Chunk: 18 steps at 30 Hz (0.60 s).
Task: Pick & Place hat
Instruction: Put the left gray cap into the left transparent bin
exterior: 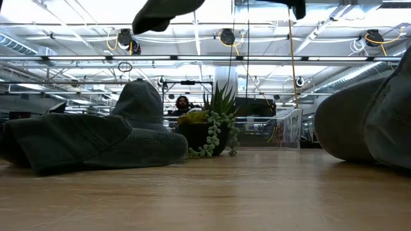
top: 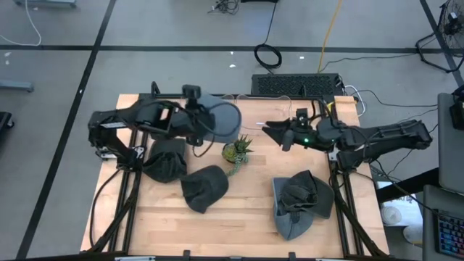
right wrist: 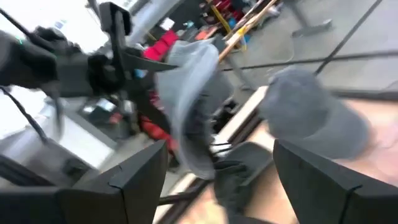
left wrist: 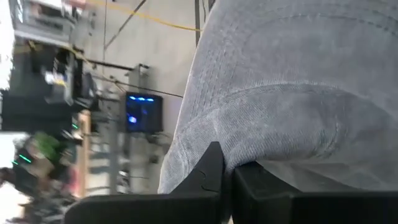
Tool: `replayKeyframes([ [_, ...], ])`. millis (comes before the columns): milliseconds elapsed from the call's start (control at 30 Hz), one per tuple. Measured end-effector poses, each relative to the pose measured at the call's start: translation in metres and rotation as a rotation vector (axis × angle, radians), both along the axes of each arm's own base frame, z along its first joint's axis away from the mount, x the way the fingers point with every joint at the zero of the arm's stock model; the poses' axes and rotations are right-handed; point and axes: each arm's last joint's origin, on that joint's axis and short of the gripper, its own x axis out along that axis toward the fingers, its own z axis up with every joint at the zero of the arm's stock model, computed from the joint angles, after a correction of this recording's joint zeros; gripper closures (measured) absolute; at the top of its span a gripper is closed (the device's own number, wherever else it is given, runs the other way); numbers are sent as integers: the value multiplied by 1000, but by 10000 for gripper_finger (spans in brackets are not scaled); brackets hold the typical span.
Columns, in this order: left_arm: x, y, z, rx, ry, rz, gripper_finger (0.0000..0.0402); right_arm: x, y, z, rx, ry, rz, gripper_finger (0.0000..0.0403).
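Note:
My left gripper (top: 197, 116) is shut on a light grey hat (top: 221, 119), held high over the table's far middle. The hat fills the left wrist view (left wrist: 286, 93) and shows at the top of the low view (exterior: 164, 13). My right gripper (top: 270, 131) is open and empty, pointing toward the held hat (right wrist: 186, 106) from the table's right. Three darker hats lie on the table: one at the left (top: 165, 159), one near the middle (top: 204, 187), one at the near right (top: 301, 203). A small potted plant (top: 237, 151) stands in the middle. My left gripper pinches the hat's cloth at the side nearest the arm (left wrist: 227, 149) between its two fingers (left wrist: 211, 177). The fingers slant down from the table's left. The hat is lifted clear of the table and stands out beyond the fingertips.
A black box (top: 296, 85) lies beyond the table's far edge, with cables on the floor. The plant (exterior: 212, 128) stands below and to the right of the held hat. Bare wood (top: 254, 217) shows between the middle and right hats.

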Motion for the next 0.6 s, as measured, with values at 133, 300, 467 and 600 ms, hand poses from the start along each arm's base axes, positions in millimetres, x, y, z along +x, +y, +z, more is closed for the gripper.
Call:
replayKeyframes([
  [133, 16, -7, -8, 78, 64, -74, 401, 6, -5, -1, 75, -30, 17, 124],
  [300, 40, -20, -11, 161, 45, -165, 401, 10, -10, -5, 136, -30, 36, 124],
  [467, 58, -30, -11, 261, 31, -228, 401, 15, -13, -9, 165, -16, 84, 124],
  [600, 66, -31, -19, 282, 68, -249, 401, 16, -12, -8, 174, -19, 131, 124],
])
